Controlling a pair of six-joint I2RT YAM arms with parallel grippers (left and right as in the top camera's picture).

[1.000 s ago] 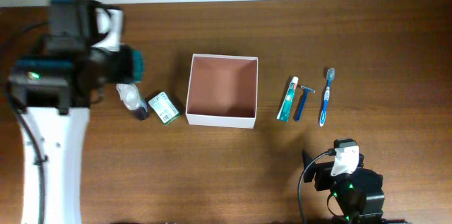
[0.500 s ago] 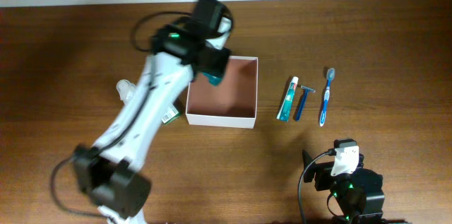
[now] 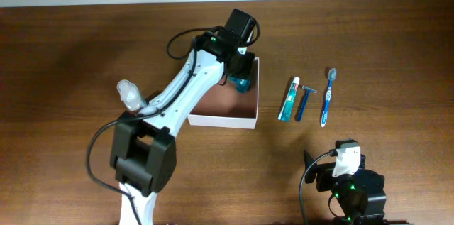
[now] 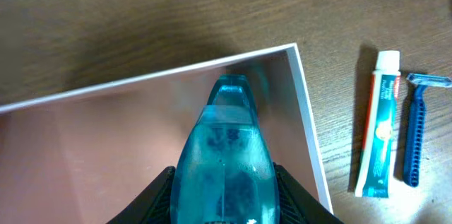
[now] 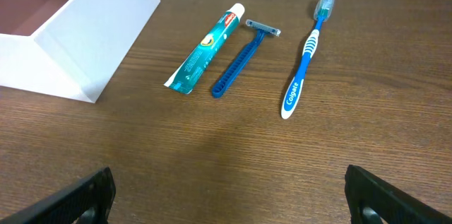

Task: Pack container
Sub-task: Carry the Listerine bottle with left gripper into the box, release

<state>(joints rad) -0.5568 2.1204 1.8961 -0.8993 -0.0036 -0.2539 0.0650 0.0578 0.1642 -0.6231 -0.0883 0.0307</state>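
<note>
The container point(image 3: 220, 120) is a square white box with a pinkish-brown inside, at the table's middle. My left gripper point(image 3: 240, 74) is shut on a teal see-through bottle point(image 3: 243, 83) and holds it over the container's far right corner. In the left wrist view the bottle point(image 4: 224, 146) fills the space between my fingers point(image 4: 224, 192), above the container's floor point(image 4: 99, 153). My right gripper point(image 5: 233, 203) is open and empty over bare table at the front right point(image 3: 346, 175).
A toothpaste tube point(image 3: 288, 100), a blue razor point(image 3: 305, 102) and a blue toothbrush point(image 3: 328, 97) lie in a row right of the container. A clear bottle point(image 3: 130, 94) lies to its left. My left arm crosses the container's left side.
My left arm has swung from the far left of the table to the right with the teal bottle, ending over the container's far right corner. The right arm has not moved.
</note>
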